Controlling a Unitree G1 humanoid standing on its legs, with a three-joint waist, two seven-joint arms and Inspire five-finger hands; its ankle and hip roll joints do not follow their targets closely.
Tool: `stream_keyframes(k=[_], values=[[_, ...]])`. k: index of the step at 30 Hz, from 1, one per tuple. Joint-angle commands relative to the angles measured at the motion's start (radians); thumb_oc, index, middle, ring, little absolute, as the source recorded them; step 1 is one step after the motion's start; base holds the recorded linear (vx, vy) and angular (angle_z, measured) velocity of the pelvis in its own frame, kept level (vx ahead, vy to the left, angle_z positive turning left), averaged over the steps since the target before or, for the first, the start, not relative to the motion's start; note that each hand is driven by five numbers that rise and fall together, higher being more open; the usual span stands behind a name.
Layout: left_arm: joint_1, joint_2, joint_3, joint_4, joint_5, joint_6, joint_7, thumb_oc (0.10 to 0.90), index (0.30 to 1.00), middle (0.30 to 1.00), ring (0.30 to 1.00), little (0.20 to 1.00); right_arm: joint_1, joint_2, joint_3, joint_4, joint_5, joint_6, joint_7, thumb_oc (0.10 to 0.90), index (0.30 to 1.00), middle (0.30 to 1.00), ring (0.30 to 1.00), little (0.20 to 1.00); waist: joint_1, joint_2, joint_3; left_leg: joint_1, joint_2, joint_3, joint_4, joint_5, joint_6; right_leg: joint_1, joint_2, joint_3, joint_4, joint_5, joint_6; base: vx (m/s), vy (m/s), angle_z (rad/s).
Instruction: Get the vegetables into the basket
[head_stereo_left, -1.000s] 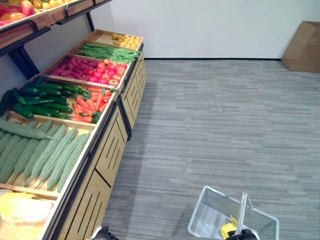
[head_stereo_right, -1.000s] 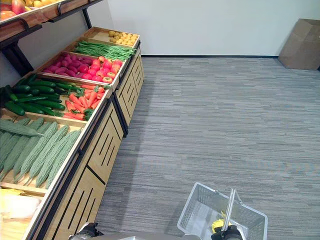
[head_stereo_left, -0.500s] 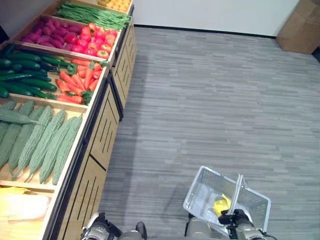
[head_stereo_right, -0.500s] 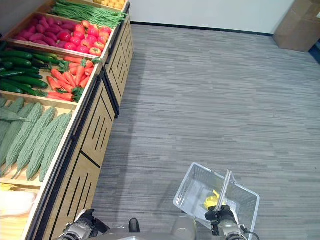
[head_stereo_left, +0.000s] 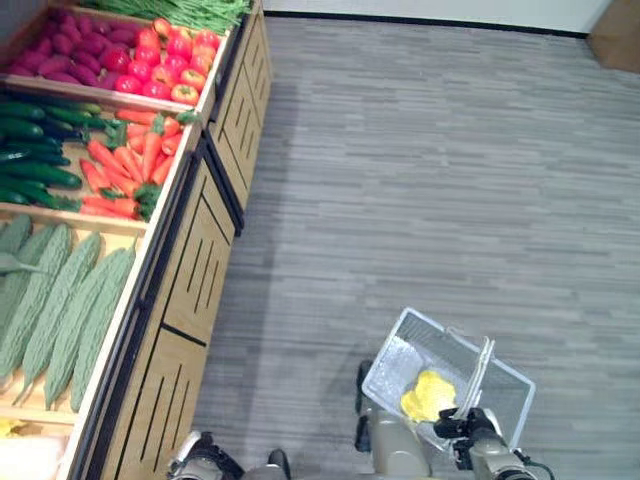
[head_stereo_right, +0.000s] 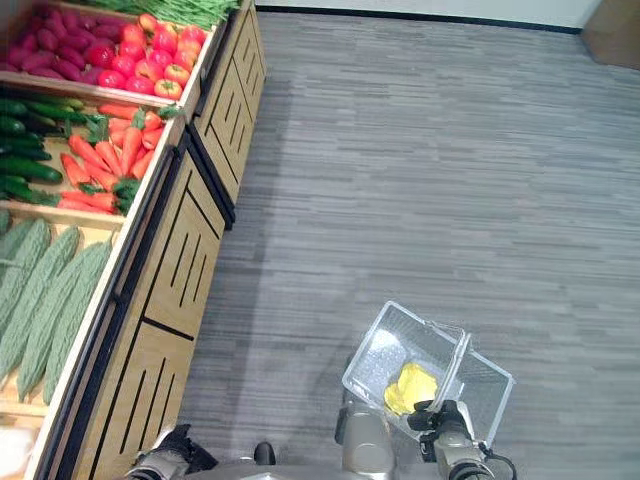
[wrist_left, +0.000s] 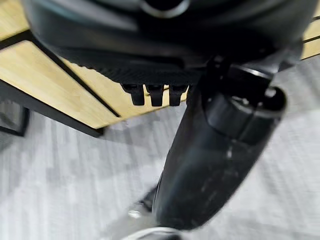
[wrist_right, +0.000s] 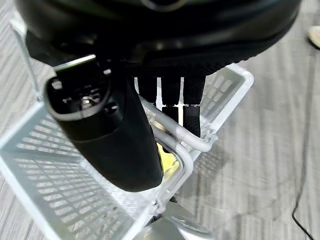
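Observation:
My right hand (head_stereo_left: 468, 430) is shut on the handle (wrist_right: 176, 141) of a white wire basket (head_stereo_left: 497, 368), which hangs low over the floor at the lower right. A yellow vegetable (head_stereo_left: 427, 396) lies inside the basket. The wooden produce stand (head_stereo_left: 196, 283) runs along the left, with bitter gourds (head_stereo_left: 60, 310), carrots (head_stereo_left: 125, 165), cucumbers (head_stereo_left: 30, 150) and tomatoes (head_stereo_left: 160, 82) in its bins. My left hand (head_stereo_left: 198, 461) hangs at the bottom edge beside the stand's front, away from the bins. In the left wrist view its fingers (wrist_left: 150, 94) are spread with nothing in them.
Grey plank floor (head_stereo_left: 430, 180) stretches to the right of the stand. A cardboard box (head_stereo_left: 616, 20) stands at the far right corner. Purple roots (head_stereo_left: 70, 45) share a bin with the tomatoes.
The camera has tilted down, so the stand's far bins and the wall have slid out of the picture. The basket stays in my right hand, and more of the yellow vegetable shows.

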Motion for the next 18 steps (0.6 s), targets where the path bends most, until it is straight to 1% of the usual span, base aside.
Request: stream_keyframes(k=[1, 2, 3, 5, 7, 8, 9, 10, 11, 12, 13, 15, 17, 18], values=[[-0.004, 0.042, 0.025, 0.006, 0.031, 0.003, 0.017, 0.9, 1.0, 1.0, 1.0, 1.0, 0.075, -0.001, 0.06, 0.056, -0.029, 0.012, -0.013, 0.4, 0.3, 0.3, 0.3, 0.3, -0.018, -0.051, -0.016, -0.003, -0.13, -0.061, 0.014, -0.06, 0.036, -0.082, -0.071, 0.012, -0.052, 0.082, 0.167, 0.14, -0.138, 0.44], [-0.006, 0.038, 0.023, 0.01, 0.024, 0.005, 0.015, 0.9, 1.0, 1.0, 1.0, 1.0, 0.076, -0.002, 0.063, 0.057, -0.027, 0.009, -0.012, 0.4, 0.3, 0.3, 0.3, 0.3, -0.028, -0.041, -0.026, 0.012, -0.111, -0.066, 0.012, -0.062, 0.024, -0.076, -0.059, 0.016, -0.039, 0.064, 0.155, 0.24, -0.191, 0.57], [-0.006, 0.032, 0.021, 0.014, 0.01, 0.004, 0.016, 0.9, 1.0, 1.0, 1.0, 1.0, 0.082, -0.008, 0.062, 0.058, -0.021, 0.006, -0.014, 0.4, 0.3, 0.3, 0.3, 0.3, -0.044, -0.022, -0.041, 0.015, -0.084, -0.078, 0.028, -0.071, 0.01, -0.077, -0.04, 0.025, -0.006, 0.035, 0.135, 0.32, -0.248, 0.62], [-0.007, 0.02, 0.015, 0.013, 0.003, 0.005, 0.013, 0.9, 1.0, 1.0, 1.0, 1.0, 0.086, -0.02, 0.056, 0.054, -0.009, 0.004, -0.015, 0.4, 0.3, 0.3, 0.3, 0.3, -0.054, -0.003, -0.05, 0.004, -0.06, -0.081, 0.079, -0.06, -0.013, -0.068, -0.033, 0.005, 0.024, 0.004, 0.116, 0.27, -0.219, 0.51], [-0.012, 0.014, 0.005, 0.008, 0.003, 0.004, 0.011, 0.9, 1.0, 1.0, 1.0, 1.0, 0.085, -0.028, 0.064, 0.053, -0.011, 0.003, -0.015, 0.4, 0.3, 0.3, 0.3, 0.3, -0.06, 0.011, -0.052, -0.023, -0.043, -0.084, 0.143, -0.017, -0.04, -0.051, -0.017, -0.006, 0.032, -0.022, 0.095, 0.21, -0.235, 0.31], [-0.013, 0.009, 0.009, 0.004, -0.015, 0.003, 0.016, 0.9, 1.0, 1.0, 1.0, 1.0, 0.085, -0.036, 0.076, 0.045, -0.019, 0.003, -0.012, 0.4, 0.3, 0.3, 0.3, 0.3, -0.055, 0.017, -0.048, -0.058, -0.028, -0.081, 0.222, 0.049, -0.068, -0.023, 0.002, -0.013, 0.026, -0.05, 0.074, 0.22, -0.275, 0.25], [-0.013, 0.009, 0.01, -0.001, -0.024, 0.002, 0.019, 0.9, 1.0, 1.0, 1.0, 1.0, 0.083, -0.039, 0.082, 0.041, -0.024, 0.002, -0.01, 0.4, 0.3, 0.3, 0.3, 0.3, -0.051, 0.017, -0.043, -0.082, -0.021, -0.082, 0.273, 0.094, -0.081, -0.007, 0.012, -0.015, 0.022, -0.062, 0.06, 0.17, -0.221, 0.19], [-0.013, 0.009, 0.01, -0.001, -0.024, 0.003, 0.019, 0.9, 1.0, 1.0, 1.0, 1.0, 0.083, -0.039, 0.082, 0.041, -0.024, 0.002, -0.01, 0.4, 0.3, 0.3, 0.3, 0.3, -0.052, 0.017, -0.043, -0.084, -0.02, -0.083, 0.276, 0.093, -0.082, -0.006, 0.013, -0.016, 0.022, -0.062, 0.059, 0.1, -0.158, 0.09], [-0.015, 0.007, 0.009, -0.005, -0.03, 0.002, 0.019, 0.9, 1.0, 1.0, 1.0, 1.0, 0.082, -0.042, 0.085, 0.04, -0.025, 0.003, -0.009, 0.4, 0.3, 0.3, 0.3, 0.3, -0.047, 0.014, -0.038, -0.115, -0.018, -0.089, 0.339, 0.133, -0.092, 0.011, 0.018, -0.016, 0.017, -0.072, 0.046, 0.09, -0.14, -0.1], [-0.013, 0.006, 0.009, -0.008, -0.033, 0.001, 0.019, 0.9, 1.0, 1.0, 1.0, 1.0, 0.082, -0.046, 0.086, 0.038, -0.024, 0.003, -0.01, 0.4, 0.3, 0.3, 0.3, 0.3, -0.042, 0.009, -0.03, -0.143, -0.021, -0.092, 0.393, 0.156, -0.095, 0.027, 0.024, -0.014, 0.013, -0.085, 0.034, 0.22, -0.257, -0.15], [-0.013, 0.003, 0.009, -0.01, -0.047, 0.004, 0.027, 0.9, 1.0, 1.0, 1.0, 1.0, 0.083, -0.056, 0.081, 0.021, -0.021, 0.003, -0.017, 0.4, 0.3, 0.3, 0.3, 0.3, -0.032, -0.001, -0.017, -0.2, -0.017, -0.076, 0.433, 0.19, -0.089, 0.065, 0.031, -0.008, 0.007, -0.115, 0.017, 0.22, -0.19, -0.21], [-0.015, -0.002, 0.01, -0.014, -0.056, 0.008, 0.032, 0.9, 1.0, 1.0, 1.0, 1.0, 0.082, -0.061, 0.079, 0.014, -0.016, 0.003, -0.022, 0.4, 0.3, 0.3, 0.3, 0.3, -0.028, -0.01, -0.015, -0.251, 0.006, -0.035, 0.377, 0.166, -0.07, 0.084, 0.024, 0.002, -0.002, -0.128, 0.026, 0.18, -0.064, -0.14], [-0.017, -0.002, 0.012, -0.018, -0.055, 0.006, 0.035, 0.9, 1.0, 1.0, 1.0, 1.0, 0.081, -0.064, 0.08, 0.013, -0.016, 0.005, -0.025, 0.4, 0.3, 0.3, 0.3, 0.3, -0.015, -0.021, -0.017, -0.301, 0.027, -0.01, 0.264, 0.125, -0.054, 0.106, 0.009, 0.013, -0.011, -0.139, 0.045, 0.2, 0.049, 0.0], [-0.016, -0.003, 0.012, -0.017, -0.056, 0.005, 0.042, 0.9, 1.0, 1.0, 1.0, 1.0, 0.085, -0.065, 0.084, 0.011, -0.021, 0.006, -0.03, 0.4, 0.3, 0.3, 0.3, 0.3, 0.002, -0.017, -0.017, -0.339, 0.051, -0.014, 0.156, 0.159, -0.06, 0.129, 0.008, 0.023, -0.013, -0.153, 0.056, 0.25, 0.114, 0.03]])
